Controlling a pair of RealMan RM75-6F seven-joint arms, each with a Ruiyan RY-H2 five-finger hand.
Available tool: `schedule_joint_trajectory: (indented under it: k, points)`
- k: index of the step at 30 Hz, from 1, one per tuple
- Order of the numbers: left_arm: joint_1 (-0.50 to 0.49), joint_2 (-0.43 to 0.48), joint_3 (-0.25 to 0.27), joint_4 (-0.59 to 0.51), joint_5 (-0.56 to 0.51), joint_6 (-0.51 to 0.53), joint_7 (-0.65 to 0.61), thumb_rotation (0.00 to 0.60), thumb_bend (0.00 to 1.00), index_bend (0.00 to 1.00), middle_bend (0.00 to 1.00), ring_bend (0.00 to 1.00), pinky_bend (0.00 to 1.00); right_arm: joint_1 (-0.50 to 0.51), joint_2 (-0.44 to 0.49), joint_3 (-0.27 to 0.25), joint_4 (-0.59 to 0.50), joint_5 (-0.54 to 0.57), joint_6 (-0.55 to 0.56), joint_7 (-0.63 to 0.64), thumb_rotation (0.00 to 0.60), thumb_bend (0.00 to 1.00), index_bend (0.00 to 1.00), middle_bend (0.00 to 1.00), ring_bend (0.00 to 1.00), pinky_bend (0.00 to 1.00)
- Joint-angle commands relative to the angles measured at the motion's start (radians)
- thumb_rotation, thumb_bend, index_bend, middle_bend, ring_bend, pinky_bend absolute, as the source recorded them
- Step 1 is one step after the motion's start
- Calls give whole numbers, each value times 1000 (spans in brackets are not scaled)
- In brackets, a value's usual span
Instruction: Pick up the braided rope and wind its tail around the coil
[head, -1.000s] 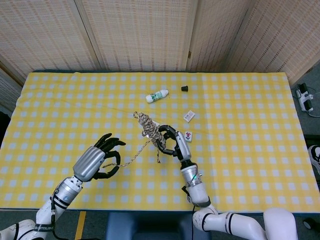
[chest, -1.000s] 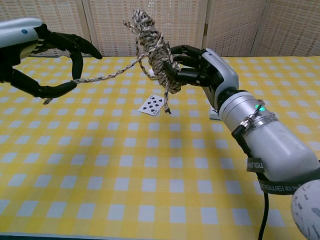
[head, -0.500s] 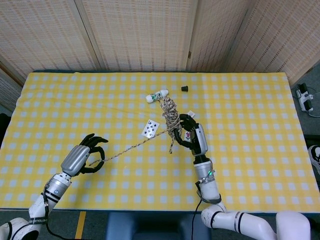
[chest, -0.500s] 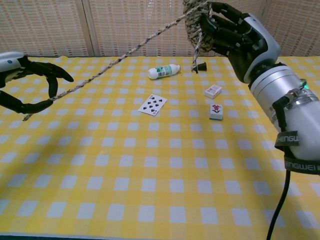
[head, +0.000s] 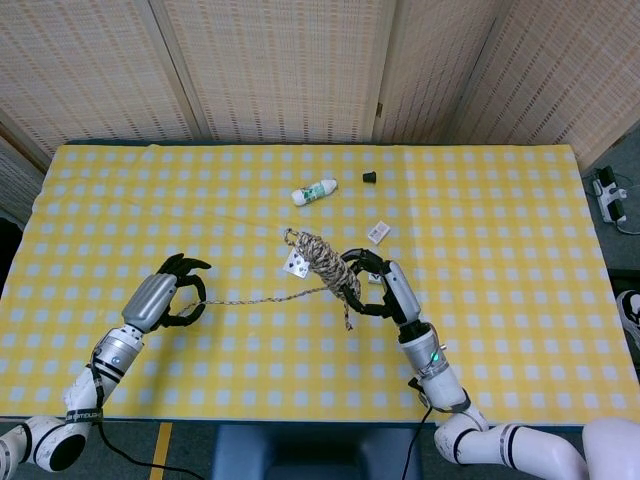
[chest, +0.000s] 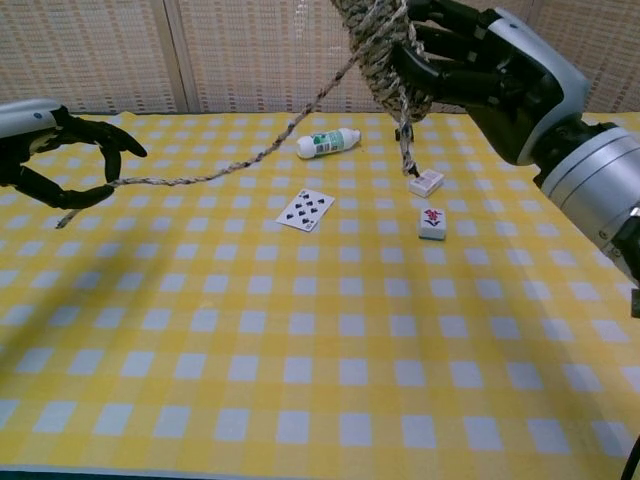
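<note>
My right hand (head: 375, 282) (chest: 480, 70) grips the braided rope coil (head: 325, 262) (chest: 375, 45), a grey-and-tan bundle held up above the table. From the coil the rope's tail (head: 262, 298) (chest: 250, 158) runs out to the left. My left hand (head: 165, 295) (chest: 55, 150) pinches the far end of that tail between thumb and finger, low over the cloth. A short loose end (chest: 405, 150) dangles below the coil. The top of the coil is cut off in the chest view.
On the yellow checked tablecloth (head: 500, 230) lie a small white bottle (head: 314, 191) (chest: 328, 142), a playing card (chest: 305, 209), two small tiles (chest: 425, 182) (chest: 432, 222) and a black cap (head: 369, 177).
My right hand has swung the coil back toward the left and nearer to me. The tail now runs flatter. My left hand has shifted slightly and still pinches the tail's end.
</note>
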Motion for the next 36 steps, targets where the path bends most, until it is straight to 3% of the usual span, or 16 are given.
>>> schedule_joint_trajectory:
  k: [1,10,17,24,36]
  points:
    - [-17,10,-5,-11,14,-15,21,600,470,647,240,150,0,25,66,-63,-18,-79,-5,-23,600,741,806,659,727,538]
    - [-82,52,-33,-75,43,-56,129,600,470,639,236,144,0,91,216,-167,-131,-135,-144,-87,600,740,806,659,725,538]
    - [-115,53,-51,-105,50,-55,230,600,471,636,234,140,0,130,253,-185,-194,-75,-264,-180,600,741,806,659,725,538]
    - [-163,0,-77,-139,48,-52,333,600,470,629,227,132,0,185,208,-170,-245,78,-423,-325,600,741,806,659,726,541]
    - [-209,-82,-92,-157,34,-50,374,600,470,622,217,125,0,214,90,-114,-235,316,-517,-399,600,757,812,662,722,545]
